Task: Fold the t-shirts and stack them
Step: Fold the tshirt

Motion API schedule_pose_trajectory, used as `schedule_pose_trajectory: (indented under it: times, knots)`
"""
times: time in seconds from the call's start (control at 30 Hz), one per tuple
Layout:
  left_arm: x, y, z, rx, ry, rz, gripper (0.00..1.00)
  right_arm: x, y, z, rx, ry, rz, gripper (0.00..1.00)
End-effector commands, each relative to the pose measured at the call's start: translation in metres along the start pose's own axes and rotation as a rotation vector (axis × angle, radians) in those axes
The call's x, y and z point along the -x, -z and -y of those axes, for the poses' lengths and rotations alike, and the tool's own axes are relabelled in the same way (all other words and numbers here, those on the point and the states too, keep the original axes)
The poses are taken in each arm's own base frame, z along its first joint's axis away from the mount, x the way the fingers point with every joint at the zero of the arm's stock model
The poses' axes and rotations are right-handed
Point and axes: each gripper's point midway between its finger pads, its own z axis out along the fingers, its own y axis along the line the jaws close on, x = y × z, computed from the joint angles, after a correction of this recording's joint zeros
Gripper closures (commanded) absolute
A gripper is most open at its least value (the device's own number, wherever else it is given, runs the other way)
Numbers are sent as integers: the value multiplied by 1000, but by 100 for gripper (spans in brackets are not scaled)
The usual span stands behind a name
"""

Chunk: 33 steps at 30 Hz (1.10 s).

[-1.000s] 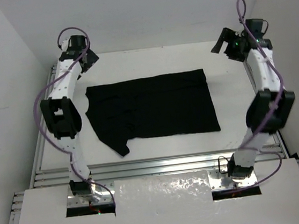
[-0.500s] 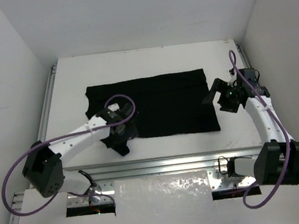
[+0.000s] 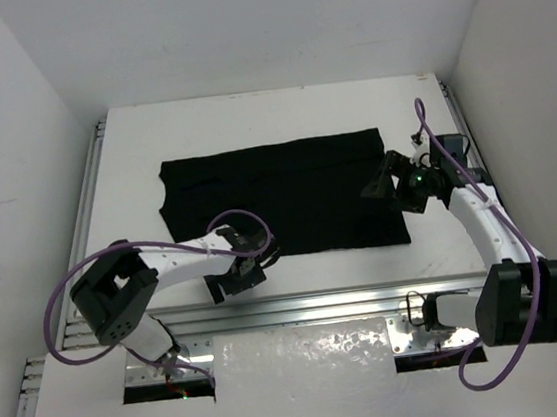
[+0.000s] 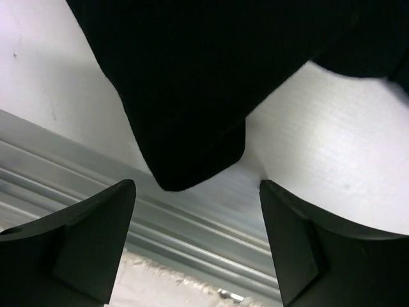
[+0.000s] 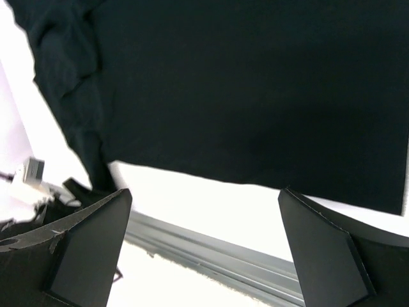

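Black soft-fabric short-sleeved t-shirt [image 3: 287, 192] lies partly folded, its far side turned in, in the middle of your white table [image 3: 268, 119], with its collar end toward the left and its straight hem toward the right. Its near sleeve [image 4: 192, 128] points at the near edge of the table, and the sleeve tip sits just beside the grooved aluminium rail [image 4: 192, 224] that runs along that edge. Your left claw [image 3: 238, 278] is down low at that sleeve. In the left wrist view its two black fingers [image 4: 96, 236] stand well apart on either side of the sleeve tip, with bare gaps between them and the cloth, so the claw is open and grips nothing. Your right claw [image 3: 378, 179] hangs over the right part of the t-shirt, near the hem. In the right wrist view its fingers sit at the bottom corners, spread wide, with only flat cloth, a strip of table and the rail showing between them, so it holds nothing.
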Motion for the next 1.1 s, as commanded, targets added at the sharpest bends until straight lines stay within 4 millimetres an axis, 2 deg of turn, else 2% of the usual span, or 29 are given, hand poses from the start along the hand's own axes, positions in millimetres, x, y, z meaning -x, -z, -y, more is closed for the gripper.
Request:
schedule_pose_trajectory:
  times: [0.0, 0.1, 0.13, 0.17, 0.27, 0.3, 0.33, 0.43, 0.47, 0.5, 0.57, 0.6, 0.7, 0.8, 0.93, 0.97, 1.03, 1.07]
  knots:
    - [16, -6, 5, 16, 77, 85, 23, 9, 9, -26, 86, 53, 41, 1]
    - [30, -8, 15, 16, 57, 135, 30, 12, 12, -29, 81, 59, 50, 1]
    - [31, -9, 14, 34, 45, 137, 32, 11, 13, -29, 84, 62, 48, 1]
    - [33, -11, 11, 53, 35, 140, 39, 12, 14, -30, 86, 63, 50, 1]
    - [40, -13, 2, 99, 27, 172, 42, 11, 13, -29, 84, 72, 50, 1]
    - [39, -16, -3, 105, 27, 167, 47, 9, 12, -27, 79, 72, 48, 1]
    - [41, -15, 2, 78, 36, 169, 52, 9, 12, -26, 76, 79, 51, 1]
    - [42, -13, 3, 64, 31, 166, 74, 12, 11, -19, 39, 95, 64, 1]
    - [43, -10, 3, 59, 25, 164, 87, 12, 10, -17, 31, 95, 64, 1]
    - [43, -6, 5, 53, 23, 163, 94, 11, 7, -14, 17, 91, 49, 1]
    - [50, 10, 7, 19, 34, 171, 100, 9, 3, -9, -1, 81, 29, 1]
    - [56, 21, 12, -11, 42, 183, 100, 9, 2, -7, -13, 74, 24, 1]
    - [77, 55, 11, -62, 46, 221, 100, 9, -7, 9, -74, 65, -7, 1]
    - [100, 71, 5, -43, 83, 234, 100, 10, -11, 16, -109, 70, -31, 1]
    - [139, 81, -7, -32, 141, 278, 100, 16, -18, 32, -195, 80, -58, 1]
    - [156, 82, -9, -51, 193, 286, 100, 20, -19, 35, -208, 81, -53, 1]
    - [171, 81, -9, -79, 194, 280, 100, 17, -25, 45, -241, 78, -95, 1]
    - [181, 82, -1, -117, 204, 293, 100, 23, -25, 43, -245, 87, -92, 1]
